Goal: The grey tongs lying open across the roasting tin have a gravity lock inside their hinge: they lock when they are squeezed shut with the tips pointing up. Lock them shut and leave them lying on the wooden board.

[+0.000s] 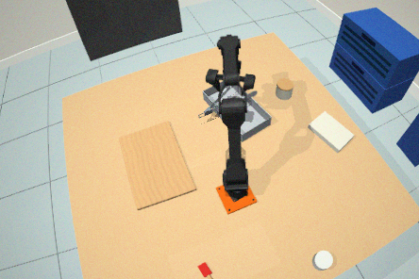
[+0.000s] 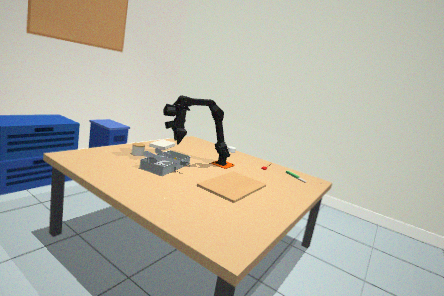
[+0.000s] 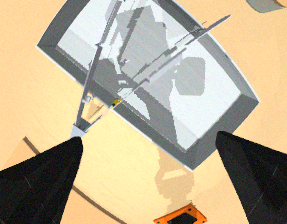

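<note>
The grey tongs (image 3: 90,75) lie spread open across the roasting tin (image 1: 258,129) (image 2: 152,168) (image 3: 221,127). Their hinge end sticks out over the tin's wall on the board side, and one arm reaches past the opposite wall. A small yellow part shows on one arm near the hinge. My gripper (image 3: 150,142) (image 2: 179,141) is wide open and empty, above the tin and pointing down. In the wrist view its left fingertip overlaps the hinge end; contact cannot be told. In the top view the arm hides the fingertips. The wooden board (image 1: 158,167) (image 2: 231,187) (image 3: 81,212) is bare.
A lidded pot (image 1: 284,89) (image 2: 138,149) stands beyond the tin, with a white block (image 1: 331,131) (image 2: 161,144) to the right. A white round object (image 1: 323,260), a red item (image 1: 205,270) (image 2: 264,167) and a green marker (image 2: 293,176) lie farther off.
</note>
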Action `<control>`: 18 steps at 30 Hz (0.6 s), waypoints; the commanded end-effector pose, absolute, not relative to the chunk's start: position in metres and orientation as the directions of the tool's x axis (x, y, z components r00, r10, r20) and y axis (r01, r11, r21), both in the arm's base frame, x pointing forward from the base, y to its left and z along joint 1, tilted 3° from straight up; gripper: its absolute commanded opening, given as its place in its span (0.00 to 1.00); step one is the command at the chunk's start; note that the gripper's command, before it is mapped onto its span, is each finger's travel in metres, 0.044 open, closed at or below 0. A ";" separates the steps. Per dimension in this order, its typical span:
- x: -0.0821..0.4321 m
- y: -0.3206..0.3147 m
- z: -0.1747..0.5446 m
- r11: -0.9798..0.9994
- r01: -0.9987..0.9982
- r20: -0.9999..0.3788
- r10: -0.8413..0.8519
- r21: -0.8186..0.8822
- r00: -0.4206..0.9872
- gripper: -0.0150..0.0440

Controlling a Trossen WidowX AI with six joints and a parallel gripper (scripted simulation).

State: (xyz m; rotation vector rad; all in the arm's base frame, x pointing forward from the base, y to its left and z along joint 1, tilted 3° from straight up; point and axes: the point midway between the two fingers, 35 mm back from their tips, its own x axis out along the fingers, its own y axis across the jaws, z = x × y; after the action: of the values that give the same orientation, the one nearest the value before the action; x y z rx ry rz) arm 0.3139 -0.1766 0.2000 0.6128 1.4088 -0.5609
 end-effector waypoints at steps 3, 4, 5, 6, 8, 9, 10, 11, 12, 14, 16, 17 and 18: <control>0.335 -0.177 0.188 0.989 -0.145 -0.997 0.008 -0.003 0.075 1.00; 0.337 -0.177 0.187 0.970 -0.244 -0.997 0.008 -0.011 0.074 1.00; 0.339 -0.177 0.186 0.940 -0.340 -0.997 0.008 -0.018 0.074 1.00; 0.341 -0.177 0.185 0.907 -0.420 -0.997 0.008 -0.023 0.074 1.00; 0.344 -0.177 0.183 0.845 -0.534 -0.997 0.009 -0.031 0.073 1.00; 0.346 -0.177 0.182 0.808 -0.589 -0.997 0.009 -0.035 0.072 1.00; 0.348 -0.177 0.181 0.767 -0.641 -0.997 0.009 -0.039 0.072 1.00; 0.349 -0.177 0.180 0.723 -0.689 -0.997 0.010 -0.043 0.072 1.00; 0.351 -0.177 0.179 0.677 -0.734 -0.997 0.010 -0.046 0.072 1.00; 0.354 -0.176 0.177 0.576 -0.816 -0.997 0.010 -0.052 0.071 1.00; 0.357 -0.176 0.176 0.465 -0.883 -0.997 0.011 -0.057 0.070 1.00; 0.358 -0.176 0.175 0.407 -0.912 -0.997 0.011 -0.059 0.070 1.00; 0.359 -0.176 0.175 0.347 -0.936 -0.998 0.011 -0.061 0.070 1.00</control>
State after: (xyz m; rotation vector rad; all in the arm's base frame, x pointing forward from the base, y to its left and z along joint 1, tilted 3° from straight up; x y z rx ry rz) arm 0.3362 -0.1763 0.1919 -0.3248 1.4627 0.3037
